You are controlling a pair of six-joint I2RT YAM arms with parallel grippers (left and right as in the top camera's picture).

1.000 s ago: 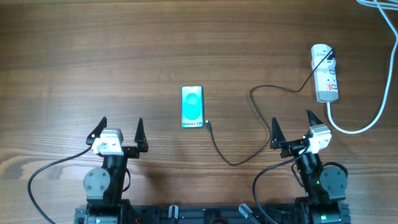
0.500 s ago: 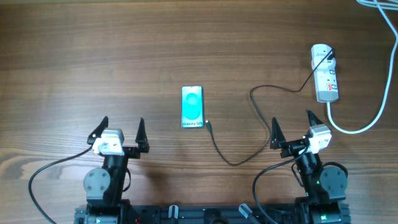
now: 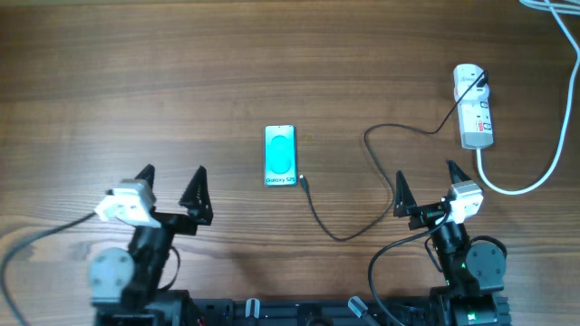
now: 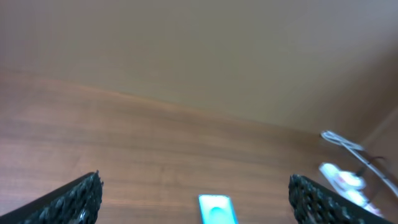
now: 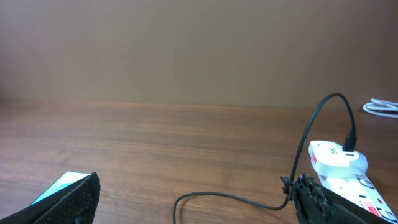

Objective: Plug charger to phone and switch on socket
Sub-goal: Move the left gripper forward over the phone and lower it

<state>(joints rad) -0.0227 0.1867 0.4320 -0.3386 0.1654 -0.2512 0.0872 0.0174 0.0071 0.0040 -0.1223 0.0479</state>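
nothing of the task looks done: the phone [image 3: 281, 156] lies mid-desk [image 3: 136, 72], with the charger [image 3: 403, 128] tip [image 3: 304, 182] just beside its near right corner, not plugged in (the other end already sits in the socket [image 3: 473, 107], far right). left to do: seat the tip and flip the switch, whose state i cannot tell. the left hand [image 3: 172, 172] and right hand [image 3: 424, 172] hang open, empty, near edge. the phone reads "galaxy s25"; the socket's red marks are illegible.

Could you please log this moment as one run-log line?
phase: pre-grasp | left gripper: open, empty | right gripper: open, empty | charger plug: beside phone, not inserted | socket: untouched
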